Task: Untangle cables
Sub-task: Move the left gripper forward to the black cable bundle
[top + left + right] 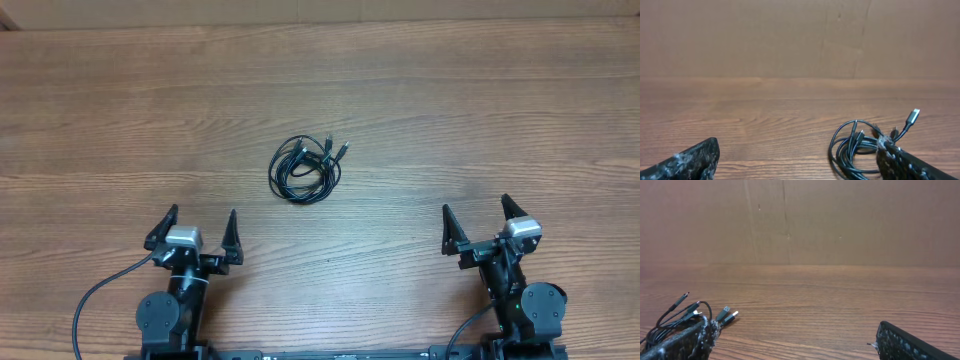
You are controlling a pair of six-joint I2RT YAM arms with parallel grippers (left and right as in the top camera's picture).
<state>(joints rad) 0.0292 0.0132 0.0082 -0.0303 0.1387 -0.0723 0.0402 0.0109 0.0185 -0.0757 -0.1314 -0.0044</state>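
The cables (pixel 305 165) lie as one small tangled coil of thin black cords with silver-tipped plugs near the middle of the wooden table. In the left wrist view the coil (pixel 855 150) sits ahead to the right, partly behind my right finger. In the right wrist view its plug ends (pixel 687 311) show at the far left. My left gripper (pixel 196 228) is open and empty, near the front left. My right gripper (pixel 478 221) is open and empty, near the front right. Both are well short of the coil.
A brown cardboard wall (pixel 790 35) stands along the table's far edge. Thick black cables run from the arm bases (pixel 95 295) at the front edge. The wooden table (pixel 480 110) surrounds the coil.
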